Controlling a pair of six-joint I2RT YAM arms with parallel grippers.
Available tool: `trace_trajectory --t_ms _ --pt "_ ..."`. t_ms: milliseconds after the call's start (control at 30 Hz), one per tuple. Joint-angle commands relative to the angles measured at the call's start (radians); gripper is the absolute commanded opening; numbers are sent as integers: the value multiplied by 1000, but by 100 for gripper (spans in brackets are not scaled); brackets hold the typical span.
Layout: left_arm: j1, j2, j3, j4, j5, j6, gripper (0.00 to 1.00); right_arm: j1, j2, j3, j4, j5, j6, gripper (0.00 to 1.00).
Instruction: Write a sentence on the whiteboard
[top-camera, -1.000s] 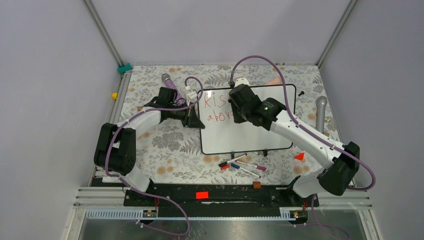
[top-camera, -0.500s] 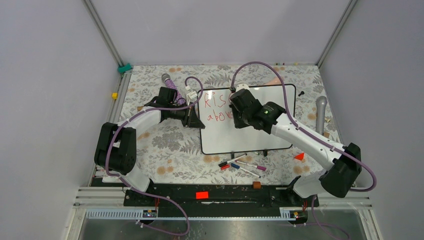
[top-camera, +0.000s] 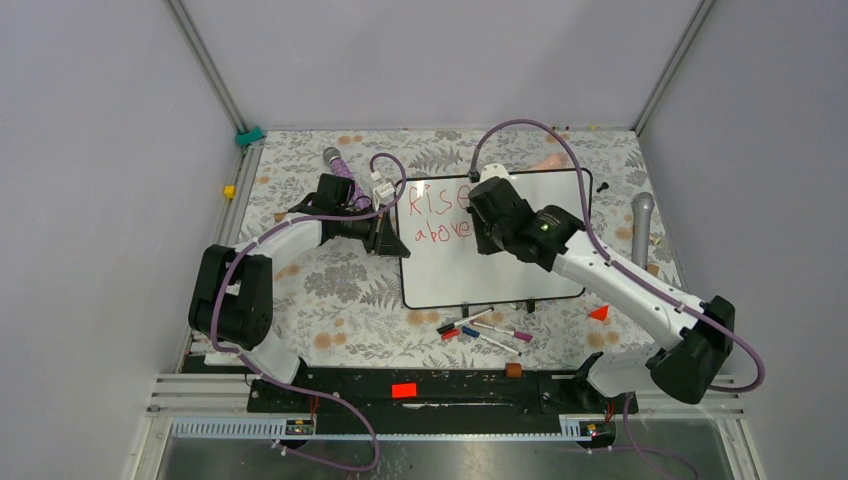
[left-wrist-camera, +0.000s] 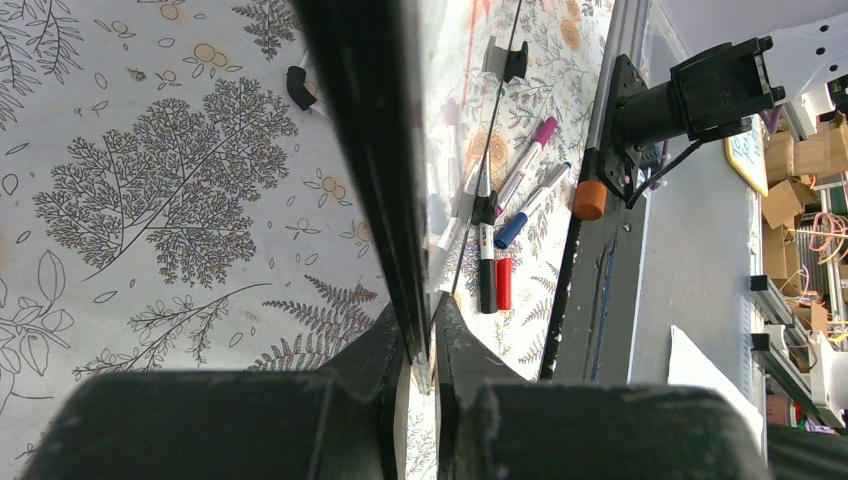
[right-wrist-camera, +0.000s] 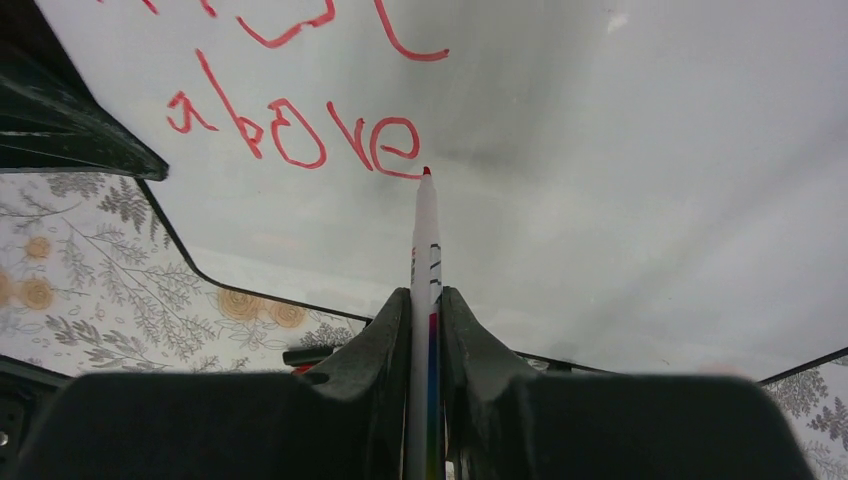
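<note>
The whiteboard (top-camera: 500, 275) is held at a tilt above the floral table cover (top-camera: 340, 290), at the centre of the work area in the top view. The sentence (top-camera: 441, 214) occupies the board's 10 o'clock corner: two lines of red handwriting, "Rise" above "above", with the remainder of the surface blank. The left gripper (top-camera: 393, 241) is positioned at the board's 9 o'clock edge; in the left wrist view the left gripper (left-wrist-camera: 420, 318) has its jaws closed down on the thin black rim of the whiteboard (left-wrist-camera: 365, 150), pinching that edge between them. The right gripper (top-camera: 489, 238) is over the board towards 12 o'clock, just right of the writing. In the right wrist view the right gripper (right-wrist-camera: 425, 300) is clamped tight on a red-tipped marker (right-wrist-camera: 425, 240) that projects forward between the fingers; the tip sits at the end of the final stroke of the sentence (right-wrist-camera: 290, 130), on the lower line. Whether the tip is touching the whiteboard (right-wrist-camera: 620, 180) cannot be determined. A group of loose markers (top-camera: 486, 330) lies on the cover just beyond the board's 6 o'clock edge, apart from both arms
</note>
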Motion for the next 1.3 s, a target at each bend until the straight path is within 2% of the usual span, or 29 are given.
trace_trajectory --t_ms 0,433,1267 --pt "-13 21 -6 -95 -141 97 0 -11 -104 -5 68 -4 -31 0" --pt "-13 28 -3 -94 -133 96 0 -11 -160 -18 65 73 -37 0" --pt "-13 29 4 -92 -124 96 0 -11 -265 -111 33 71 44 0"
